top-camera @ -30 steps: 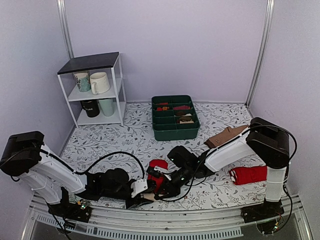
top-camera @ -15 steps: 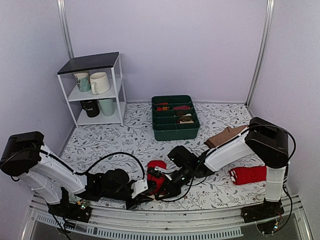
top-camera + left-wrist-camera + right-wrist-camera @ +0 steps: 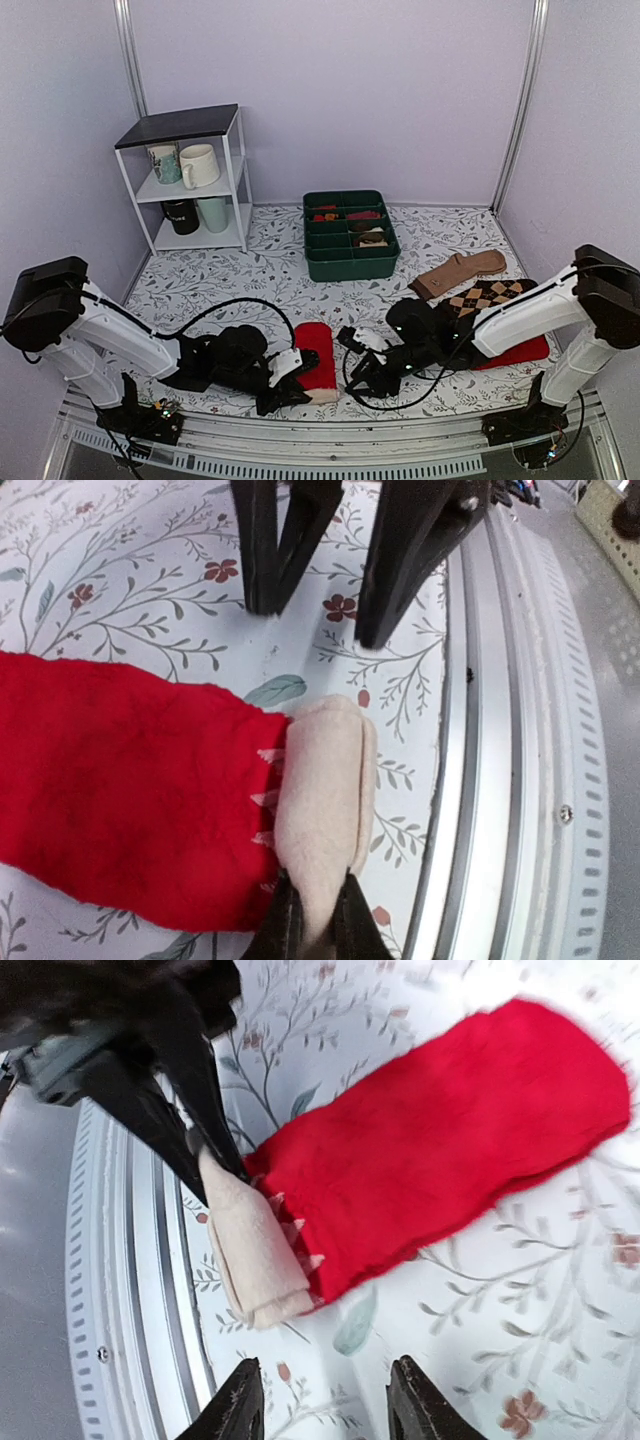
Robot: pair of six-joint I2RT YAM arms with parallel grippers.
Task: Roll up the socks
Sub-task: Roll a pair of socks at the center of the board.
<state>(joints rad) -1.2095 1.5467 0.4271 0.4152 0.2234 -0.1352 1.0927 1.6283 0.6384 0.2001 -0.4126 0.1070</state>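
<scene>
The socks [image 3: 316, 350] lie flat near the front edge, bright red with a pale beige end [image 3: 322, 393] toward the rail. In the left wrist view the red part [image 3: 130, 780] lies left and the beige end [image 3: 320, 780] runs into my left gripper [image 3: 317, 892], which is shut on its edge. In the top view the left gripper [image 3: 297, 388] sits at the socks' near left corner. My right gripper [image 3: 353, 373] is open and empty just right of the beige end; in its wrist view [image 3: 325, 1410] the socks [image 3: 450, 1140] lie ahead of the spread fingers, untouched.
A brown argyle sock [image 3: 488, 296] and a plain brown sock [image 3: 460, 270] lie at the right. An all-red sock [image 3: 525, 352] lies under the right arm. A green divided bin [image 3: 350, 262] stands mid-back, a white shelf with mugs [image 3: 190, 180] back left. The metal rail [image 3: 500, 780] runs close by.
The socks lay flat with both grippers at their beige end; they still lie flat. The right gripper has let go and drawn back right, and its arm has swung, uncovering the argyle sock.
</scene>
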